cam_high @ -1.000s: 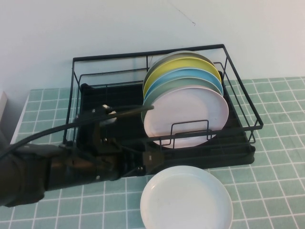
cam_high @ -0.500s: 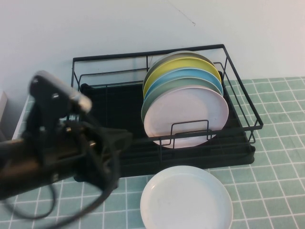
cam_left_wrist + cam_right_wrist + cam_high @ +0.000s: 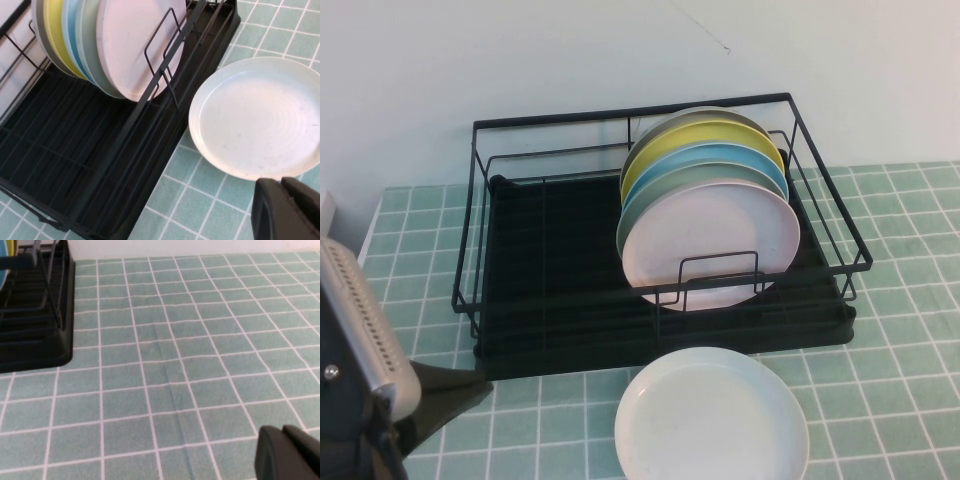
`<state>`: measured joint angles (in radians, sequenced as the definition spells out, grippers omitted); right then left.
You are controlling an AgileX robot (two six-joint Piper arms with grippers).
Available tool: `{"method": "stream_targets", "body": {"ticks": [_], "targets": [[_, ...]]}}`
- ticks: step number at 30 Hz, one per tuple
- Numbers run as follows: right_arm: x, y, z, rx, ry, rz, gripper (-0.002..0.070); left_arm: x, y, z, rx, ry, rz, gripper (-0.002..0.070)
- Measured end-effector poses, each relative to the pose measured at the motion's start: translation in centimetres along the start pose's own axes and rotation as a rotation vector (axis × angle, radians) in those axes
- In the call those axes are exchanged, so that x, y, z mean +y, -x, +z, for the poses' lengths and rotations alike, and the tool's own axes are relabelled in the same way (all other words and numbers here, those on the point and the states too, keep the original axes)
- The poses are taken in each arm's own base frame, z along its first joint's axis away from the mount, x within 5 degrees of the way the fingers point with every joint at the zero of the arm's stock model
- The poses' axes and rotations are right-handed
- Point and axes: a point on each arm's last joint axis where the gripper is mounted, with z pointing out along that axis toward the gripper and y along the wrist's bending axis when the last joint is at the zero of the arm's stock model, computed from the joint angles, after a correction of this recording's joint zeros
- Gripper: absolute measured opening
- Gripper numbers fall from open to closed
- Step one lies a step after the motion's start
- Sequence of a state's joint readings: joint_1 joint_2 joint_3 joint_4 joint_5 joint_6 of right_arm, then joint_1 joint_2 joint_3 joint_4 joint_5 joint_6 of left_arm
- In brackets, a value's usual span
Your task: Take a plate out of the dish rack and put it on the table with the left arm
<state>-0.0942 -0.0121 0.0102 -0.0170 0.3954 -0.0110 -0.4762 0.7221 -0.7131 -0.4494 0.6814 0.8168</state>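
- The plate (image 3: 711,420) lies flat on the desk (image 3: 900,400), just in front of the dish rack (image 3: 570,300) and apart from it. I judge the placing done: it rests free, with nothing holding it.
- My left hand (image 3: 290,210) is clenched on nothing, its fingers pressed together. It hangs above the desk near the plate's rim, without touching it.
- In the high view only a bulky part of the left arm (image 3: 365,380) shows, at the near left corner, clear of rack and plate.
- The other plates stand upright in the rack's slots, leaning on a wire loop; the pale pink plate (image 3: 712,245) is frontmost, which keeps them on edge.
- My right hand (image 3: 290,452) sits low over bare tiles, beside the rack's end, closed and empty; I judge it parked out of the way.
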Motion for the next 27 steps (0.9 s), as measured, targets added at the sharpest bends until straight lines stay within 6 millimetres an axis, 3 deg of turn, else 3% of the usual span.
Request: {"method": "stream_targets", "body": {"ticks": [18,27], "targets": [[0.00,0.00,0.00,0.000,0.000,0.000,-0.0002,-0.08,-0.05,-0.21,0.000,0.001,0.001,-0.0001],[0.00,0.00,0.00,0.000,0.000,0.000,-0.0002,0.17,-0.05,-0.22,0.002,0.029,0.082,-0.0002]]}}
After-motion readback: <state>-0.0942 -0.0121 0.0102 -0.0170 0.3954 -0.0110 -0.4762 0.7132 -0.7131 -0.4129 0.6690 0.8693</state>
